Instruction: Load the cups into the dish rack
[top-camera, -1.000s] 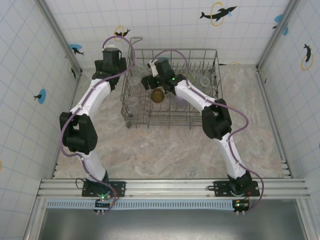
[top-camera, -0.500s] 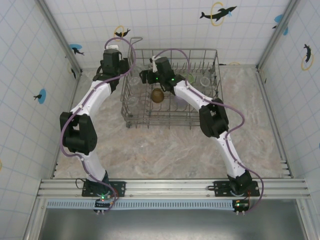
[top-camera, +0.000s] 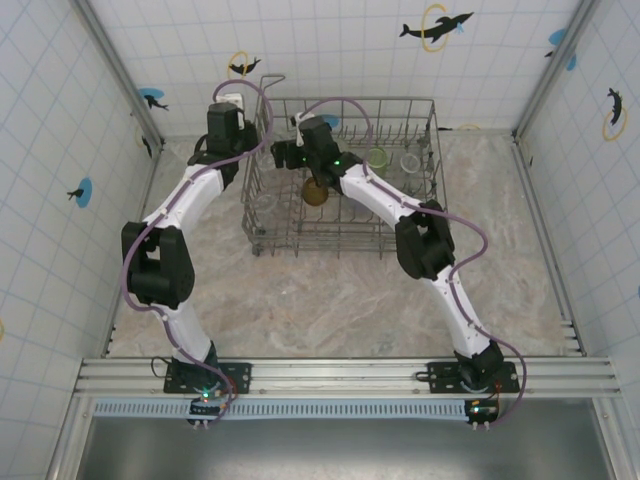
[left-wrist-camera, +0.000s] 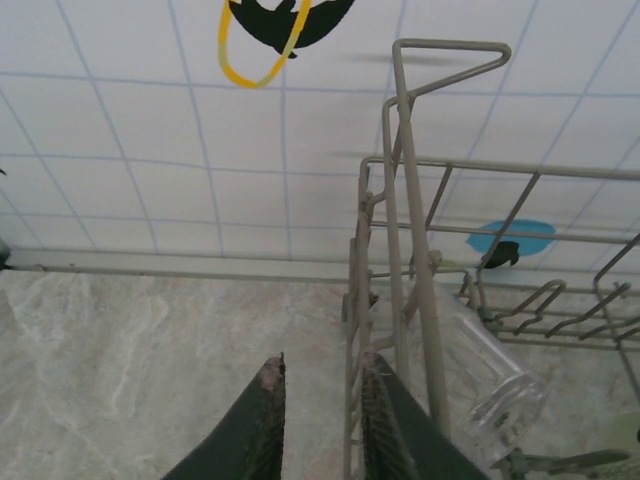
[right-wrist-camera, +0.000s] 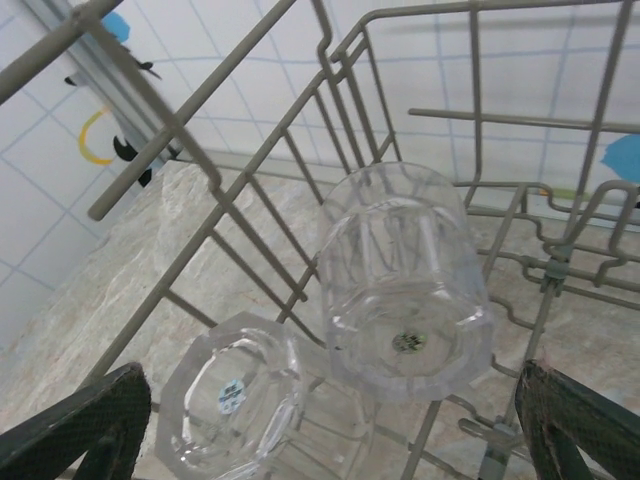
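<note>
A clear cup (right-wrist-camera: 405, 290) leans among the tines in the far left corner of the dish rack (top-camera: 400, 98), with a second clear cup (right-wrist-camera: 235, 400) touching it lower down. Both look light, stiff and slick, likely to skid or tip, so a hold across the faceted wall at mid-height seems safest. The right gripper (right-wrist-camera: 328, 380) hangs spread wide just before them. The left gripper (left-wrist-camera: 322, 357), outside the rack's left wall, has its fingers nearly together; whether they pinch a wire I cannot tell

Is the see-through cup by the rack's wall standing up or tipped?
Tipped: the clear cup lies slanted on its side inside the dish rack, beside its wall.
</note>
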